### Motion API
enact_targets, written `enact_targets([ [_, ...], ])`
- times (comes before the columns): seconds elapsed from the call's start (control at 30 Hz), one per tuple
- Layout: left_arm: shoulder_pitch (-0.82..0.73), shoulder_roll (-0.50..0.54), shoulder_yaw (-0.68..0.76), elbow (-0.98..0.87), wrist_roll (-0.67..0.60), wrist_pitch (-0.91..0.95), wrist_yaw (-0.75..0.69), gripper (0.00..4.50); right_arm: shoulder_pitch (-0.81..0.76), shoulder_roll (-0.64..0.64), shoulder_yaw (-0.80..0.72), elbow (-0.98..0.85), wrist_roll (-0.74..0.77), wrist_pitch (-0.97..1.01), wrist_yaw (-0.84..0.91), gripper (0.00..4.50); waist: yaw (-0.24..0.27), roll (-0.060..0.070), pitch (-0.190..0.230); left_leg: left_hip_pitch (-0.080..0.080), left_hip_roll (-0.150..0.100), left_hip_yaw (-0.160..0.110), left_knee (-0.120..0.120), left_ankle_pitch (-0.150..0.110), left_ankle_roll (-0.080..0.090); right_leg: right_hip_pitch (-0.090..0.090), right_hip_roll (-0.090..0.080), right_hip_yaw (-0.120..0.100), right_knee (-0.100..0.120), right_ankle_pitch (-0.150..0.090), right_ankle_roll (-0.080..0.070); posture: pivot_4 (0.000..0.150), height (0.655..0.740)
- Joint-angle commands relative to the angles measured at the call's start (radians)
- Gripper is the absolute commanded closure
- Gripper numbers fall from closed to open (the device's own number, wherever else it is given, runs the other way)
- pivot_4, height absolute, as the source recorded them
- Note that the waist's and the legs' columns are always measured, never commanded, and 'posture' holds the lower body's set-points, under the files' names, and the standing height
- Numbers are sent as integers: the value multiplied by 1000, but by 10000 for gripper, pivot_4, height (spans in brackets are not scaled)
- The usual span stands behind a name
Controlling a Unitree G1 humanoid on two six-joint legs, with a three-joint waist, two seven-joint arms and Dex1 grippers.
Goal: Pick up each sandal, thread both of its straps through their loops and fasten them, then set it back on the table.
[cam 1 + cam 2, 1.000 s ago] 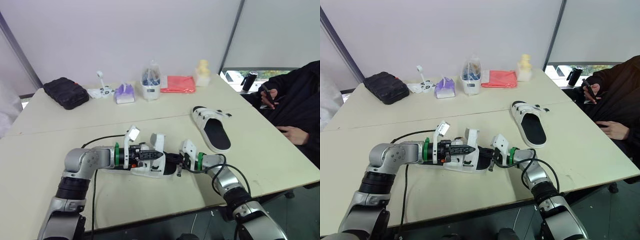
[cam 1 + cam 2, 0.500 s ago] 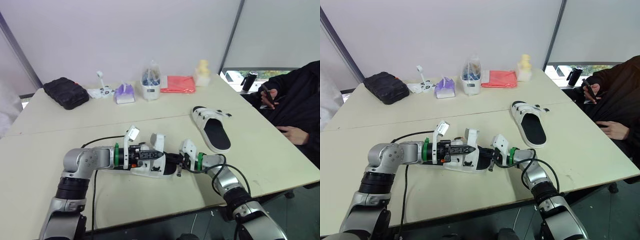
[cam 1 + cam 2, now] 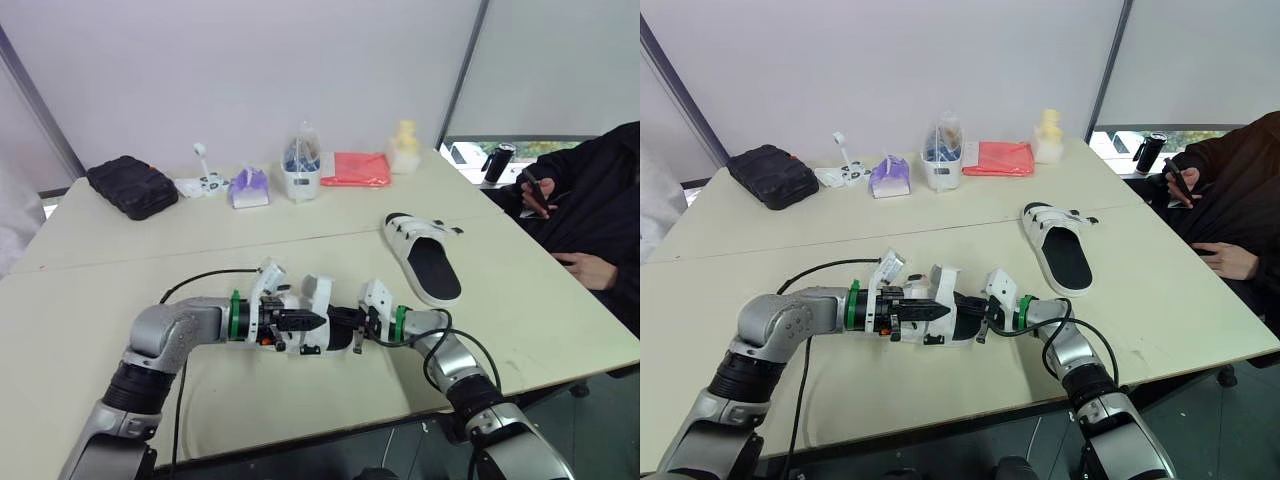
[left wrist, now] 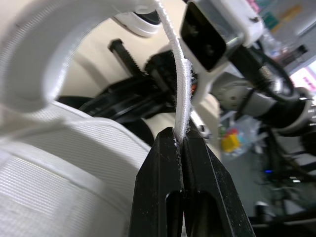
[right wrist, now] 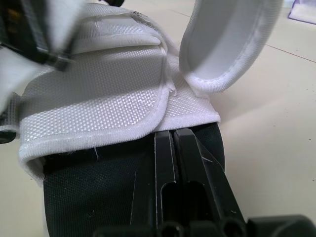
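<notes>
1. The near sandal is at the near middle of the counter, held between the two arms. The second sandal lies flat and apart, to the far right.
2. The left claw is clenched on the thin edge of a white strap, which rises straight up out of its tips.
3. The right claw is clenched too, its tips lying on the black footbed just under the wide woven band. I cannot tell whether it actually pinches anything there.
4. Over the last second the left forearm has slid right and a little nearer, and its wrist has rolled. This carried the pinched strap closer to the right claw. The right arm and the far sandal have not shifted.
5. That small travel looks like the strap being drawn towards its loop, so threading is under way but not finished. The strap end is still free and upright.
6. Most of the task appears to remain. Neither strap of this sandal looks fastened, and the other sandal is untouched.
</notes>
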State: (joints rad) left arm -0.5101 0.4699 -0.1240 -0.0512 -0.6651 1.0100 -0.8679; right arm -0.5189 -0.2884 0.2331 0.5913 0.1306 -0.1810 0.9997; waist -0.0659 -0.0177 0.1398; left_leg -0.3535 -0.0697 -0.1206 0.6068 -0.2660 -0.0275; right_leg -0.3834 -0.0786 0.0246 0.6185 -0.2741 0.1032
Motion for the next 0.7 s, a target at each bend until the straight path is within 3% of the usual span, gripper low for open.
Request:
enact_targets([
  [0.03, 35, -7, -28, 26, 61, -53, 24, 44807, 69, -1, 74, 105, -102, 60, -16, 45000, 0, 0, 0, 0, 0, 0, 0, 0, 0, 0, 0, 0, 0, 0, 0, 1500, 7400],
  [0.5, 236, -44, 10, -151, 73, -298, 12, 44807, 70, -3, 74, 108, -101, 64, -13, 45000, 2, 0, -1, 0, 0, 0, 0, 0, 0, 1, 0, 0, -1, 0, -1, 1500, 7400],
  [0.7, 304, -43, 10, -131, 138, -424, 36, 44807, 63, -4, 76, 114, -102, 63, -7, 45000, 2, 0, -1, 0, 0, 0, 0, 0, 0, 1, 0, 0, -1, -1, -1, 1500, 7400],
])
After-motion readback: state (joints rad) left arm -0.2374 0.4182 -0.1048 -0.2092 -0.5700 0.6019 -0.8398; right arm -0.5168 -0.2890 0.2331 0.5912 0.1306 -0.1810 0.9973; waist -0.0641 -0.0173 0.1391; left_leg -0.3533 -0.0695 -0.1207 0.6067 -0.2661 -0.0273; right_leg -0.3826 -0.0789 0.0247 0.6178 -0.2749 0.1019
